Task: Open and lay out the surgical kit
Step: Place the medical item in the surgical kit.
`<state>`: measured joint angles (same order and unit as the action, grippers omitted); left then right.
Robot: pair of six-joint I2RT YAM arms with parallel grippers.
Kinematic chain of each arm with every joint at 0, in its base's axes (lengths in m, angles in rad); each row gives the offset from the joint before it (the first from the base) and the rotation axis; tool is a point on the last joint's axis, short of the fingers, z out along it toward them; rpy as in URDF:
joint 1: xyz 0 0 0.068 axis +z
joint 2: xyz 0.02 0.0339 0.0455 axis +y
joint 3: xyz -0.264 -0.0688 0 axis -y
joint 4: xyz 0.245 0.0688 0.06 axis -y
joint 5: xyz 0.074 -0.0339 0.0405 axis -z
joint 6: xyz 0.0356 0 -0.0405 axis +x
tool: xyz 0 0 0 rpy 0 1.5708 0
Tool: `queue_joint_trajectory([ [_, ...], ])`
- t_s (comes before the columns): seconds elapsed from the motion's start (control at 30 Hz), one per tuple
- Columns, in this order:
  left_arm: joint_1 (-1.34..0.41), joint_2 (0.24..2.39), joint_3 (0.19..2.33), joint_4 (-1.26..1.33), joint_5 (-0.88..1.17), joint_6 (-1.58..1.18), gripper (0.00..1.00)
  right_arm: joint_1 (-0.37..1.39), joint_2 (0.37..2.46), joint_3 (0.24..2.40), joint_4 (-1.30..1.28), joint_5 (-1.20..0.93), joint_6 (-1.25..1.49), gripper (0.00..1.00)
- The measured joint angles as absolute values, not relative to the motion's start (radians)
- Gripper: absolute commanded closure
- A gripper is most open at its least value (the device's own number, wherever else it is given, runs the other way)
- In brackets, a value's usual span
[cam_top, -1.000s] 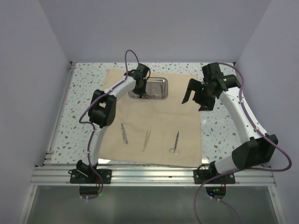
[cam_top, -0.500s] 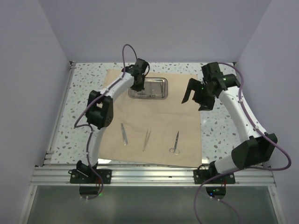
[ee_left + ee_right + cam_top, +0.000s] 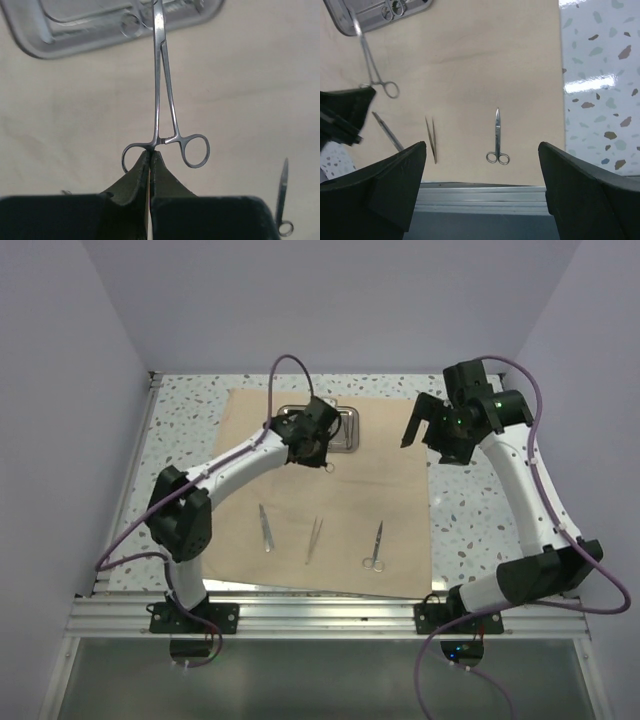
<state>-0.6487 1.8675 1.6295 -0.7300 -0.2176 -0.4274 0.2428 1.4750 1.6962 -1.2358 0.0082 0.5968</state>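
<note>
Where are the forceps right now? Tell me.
Left wrist view, centre: the forceps are held by one ring in the shut left end effector, tips reaching the tray, over the cloth's far side.

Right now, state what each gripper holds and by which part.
Left gripper: slim silver ring-handled steel forceps, pinched at one finger ring. Right gripper: open, empty.

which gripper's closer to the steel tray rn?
Left. The left gripper, shut on the ring-handled clamp, sits just off the steel tray's near edge, with the clamp's tip reaching the tray. The right gripper hangs open off to the tray's right, well apart.
</note>
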Motion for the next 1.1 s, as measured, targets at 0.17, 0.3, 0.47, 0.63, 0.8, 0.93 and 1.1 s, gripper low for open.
queue_joint_trajectory([
  [0.17, -0.889, 1.847, 1.478, -0.712, -0.217, -0.606, 1.0, 0.243, 1.36, 1.686, -1.291, 0.059, 0.622, 0.02],
  [0.3, -1.036, 1.85, 1.408, -0.709, -0.216, -0.757, 1.0, 0.243, 1.225, 1.644, -1.31, 0.063, 0.645, 0.02],
  [0.47, -1.129, 1.897, 1.401, -0.691, -0.204, -0.907, 1.0, 0.243, 1.095, 1.573, -1.34, 0.057, 0.661, 0.02],
  [0.63, -1.18, 1.956, 1.43, -0.697, -0.199, -0.996, 0.76, 0.243, 1.074, 1.547, -1.342, 0.057, 0.651, 0.02],
  [0.8, -1.221, 1.972, 1.458, -0.702, -0.185, -1.055, 0.17, 0.243, 1.065, 1.502, -1.341, 0.049, 0.636, 0.02],
  [0.93, -1.23, 1.955, 1.465, -0.742, -0.203, -1.081, 0.11, 0.243, 1.048, 1.441, -1.344, 0.033, 0.632, 0.02],
  [1.1, -1.089, 1.835, 1.467, -0.776, -0.238, -1.003, 0.15, 0.243, 1.046, 1.397, -1.34, 0.029, 0.632, 0.02],
])
